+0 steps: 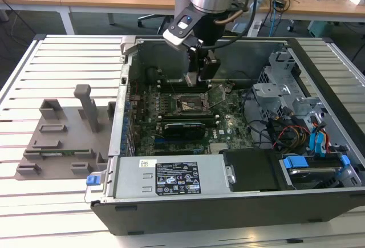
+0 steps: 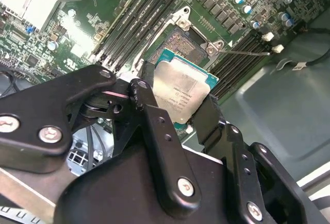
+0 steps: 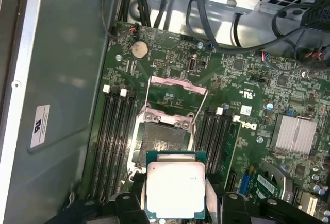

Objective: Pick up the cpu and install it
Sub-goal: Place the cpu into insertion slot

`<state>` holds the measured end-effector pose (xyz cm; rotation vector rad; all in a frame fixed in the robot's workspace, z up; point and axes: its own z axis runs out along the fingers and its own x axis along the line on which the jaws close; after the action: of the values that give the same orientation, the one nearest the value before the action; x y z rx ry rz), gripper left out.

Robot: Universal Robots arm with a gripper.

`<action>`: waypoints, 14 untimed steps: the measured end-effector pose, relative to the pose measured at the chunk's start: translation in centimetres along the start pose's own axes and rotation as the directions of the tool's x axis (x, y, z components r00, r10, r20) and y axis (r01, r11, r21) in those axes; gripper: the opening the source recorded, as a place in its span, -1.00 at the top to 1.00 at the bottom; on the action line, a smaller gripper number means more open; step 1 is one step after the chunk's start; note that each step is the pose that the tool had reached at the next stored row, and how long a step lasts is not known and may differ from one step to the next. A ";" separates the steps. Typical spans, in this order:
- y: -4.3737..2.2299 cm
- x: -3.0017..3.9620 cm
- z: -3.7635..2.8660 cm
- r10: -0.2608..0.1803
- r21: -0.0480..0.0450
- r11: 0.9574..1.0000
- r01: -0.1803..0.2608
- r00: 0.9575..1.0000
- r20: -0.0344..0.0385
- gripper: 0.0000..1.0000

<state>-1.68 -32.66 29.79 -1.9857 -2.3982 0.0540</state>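
My gripper [image 1: 194, 78] hangs inside the open computer case, shut on the cpu [image 2: 180, 87], a flat square chip with a pale silver top and a thin rim. In both wrist views the black fingers [image 2: 150, 112] clamp two opposite edges of the cpu [image 3: 175, 188]. It is held level a little above the motherboard, just off to one side of the empty socket [image 3: 162, 142]. The socket's metal load plate [image 3: 178, 91] stands flipped open and its latch lever is up. In the exterior view the socket [image 1: 186, 103] lies just below the gripper.
A long black card [image 1: 182, 127] sits in front of the socket, with memory slots [image 3: 114, 131] on both sides. Drive cages and cables [image 1: 296, 117] fill the exterior view's right of the case, the power supply [image 1: 171, 177] its front. A grey fixture [image 1: 63, 128] lies outside.
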 end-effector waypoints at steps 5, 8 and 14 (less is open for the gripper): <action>0.00 0.00 0.00 0.037 0.000 0.999 -0.037 0.999 -0.002 -0.09; 0.00 0.00 0.00 0.054 0.000 0.999 -0.054 0.999 -0.002 -0.09; 0.00 0.00 0.00 0.094 0.000 0.996 -0.094 0.996 -0.004 -0.09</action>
<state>-1.68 -32.67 29.79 -2.0958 -2.3004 0.0519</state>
